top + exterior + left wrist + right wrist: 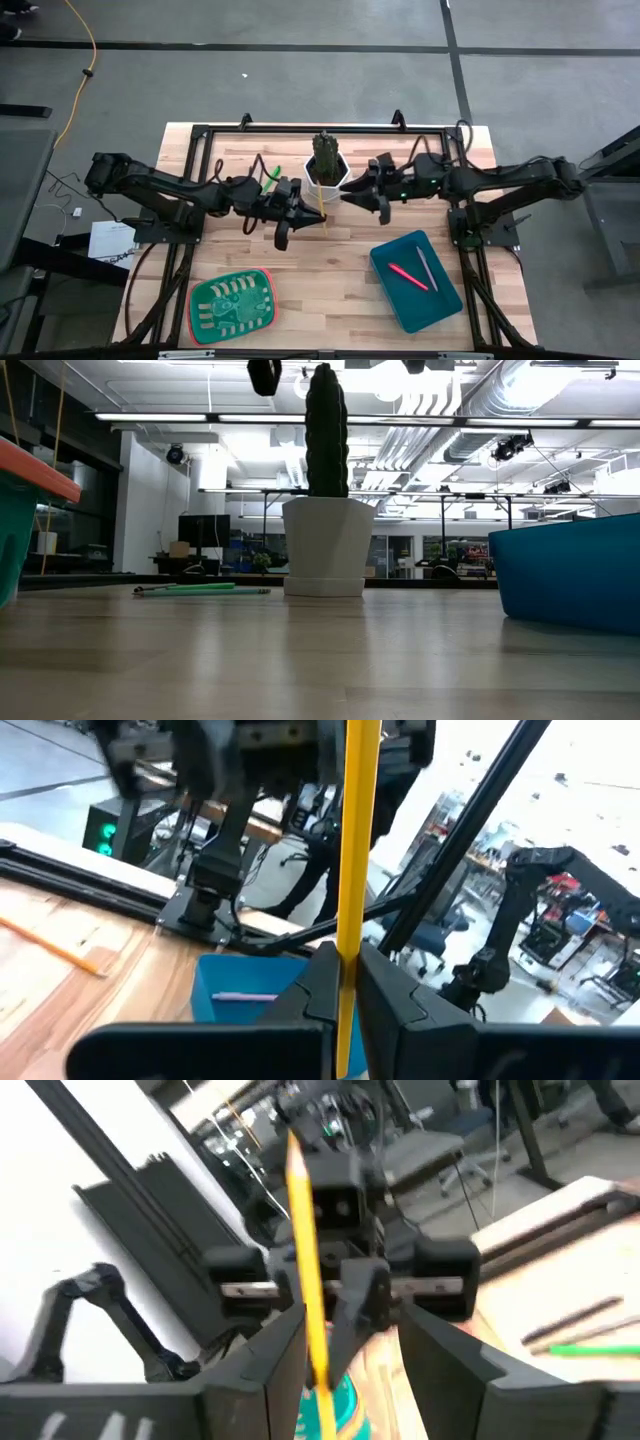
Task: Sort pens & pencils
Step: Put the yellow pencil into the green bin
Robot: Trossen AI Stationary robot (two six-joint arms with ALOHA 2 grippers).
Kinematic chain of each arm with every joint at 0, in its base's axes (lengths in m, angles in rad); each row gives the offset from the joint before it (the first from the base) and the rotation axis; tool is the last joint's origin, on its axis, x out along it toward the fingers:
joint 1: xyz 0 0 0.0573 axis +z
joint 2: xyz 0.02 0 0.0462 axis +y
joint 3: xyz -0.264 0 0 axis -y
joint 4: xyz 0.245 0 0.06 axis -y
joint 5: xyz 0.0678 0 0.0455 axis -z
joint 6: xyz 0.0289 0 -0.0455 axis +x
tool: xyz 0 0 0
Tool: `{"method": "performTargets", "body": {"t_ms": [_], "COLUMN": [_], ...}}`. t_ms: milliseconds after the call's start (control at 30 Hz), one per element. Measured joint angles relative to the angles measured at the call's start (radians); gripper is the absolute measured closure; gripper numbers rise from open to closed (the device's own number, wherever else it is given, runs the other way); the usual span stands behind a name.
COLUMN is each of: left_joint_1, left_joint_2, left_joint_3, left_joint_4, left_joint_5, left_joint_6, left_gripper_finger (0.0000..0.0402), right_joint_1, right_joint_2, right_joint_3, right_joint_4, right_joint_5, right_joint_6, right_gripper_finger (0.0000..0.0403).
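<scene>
1. bench (340, 290): pale wood planks with a black frame along the edges, standing on a grey floor crossed by dark lines.
2. room, low view: a bright open workshop with ceiling light strips and ducts; desks and screens stand far behind.
3. cactus pot (325, 172): white pot holding a dark green cactus, near the bench's middle rear.
4. blue bin (415, 280): on the right front of the bench; inside lie a pink-red pen (408, 276) and a pale grey pen (427, 268), just beside each other.
5. green tray (232, 306): red-rimmed, on the left front.
6. green pen (271, 175): flat on the bench behind the left arm, left of the pot.
7. left claw (300, 214): high over the bench just left of the pot, fingers pinching a yellow pencil (320, 212), which stands upright between them in the left wrist view.
8. right claw (352, 195): just right of the pot, facing the left claw, fingers spread and holding nothing.
</scene>
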Motion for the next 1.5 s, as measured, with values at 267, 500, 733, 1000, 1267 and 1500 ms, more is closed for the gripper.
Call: {"method": "performTargets", "body": {"t_ms": [267,500,733,1000,1267,1500], "left_joint_1": [-0.014,-0.134,-0.328,-0.514,-0.606,-0.642], "left_joint_2": [-0.125,-0.252,-0.326,-0.313,-0.271,-0.221], "left_joint_3": [0.000,0.000,0.000,-0.001,-0.002,-0.002], "left_joint_4": [-0.258,-0.623,-0.929,-1.037,-1.104,-1.125], "left_joint_5": [0.104,0.195,0.176,0.139,0.139,0.175], "left_joint_6": [0.002,-0.064,-0.214,-0.410,-0.516,-0.536], "left_gripper_finger": [0.0396,0.0395,0.0391,0.0392,0.0389,0.0387], "right_joint_1": [0.001,0.005,0.022,0.030,0.030,0.030], "right_joint_2": [-0.072,-0.078,-0.078,-0.078,-0.078,-0.078], "right_joint_3": [0.000,0.000,0.000,0.000,0.000,0.000], "right_joint_4": [-0.092,-0.123,-0.124,-0.124,-0.123,-0.132], "right_joint_5": [0.022,0.023,0.041,0.057,0.057,0.057], "right_joint_6": [-0.016,0.013,0.029,0.028,0.018,0.017], "right_gripper_finger": [0.0252,0.0252,0.0252,0.0252,0.0252,0.0252]}}
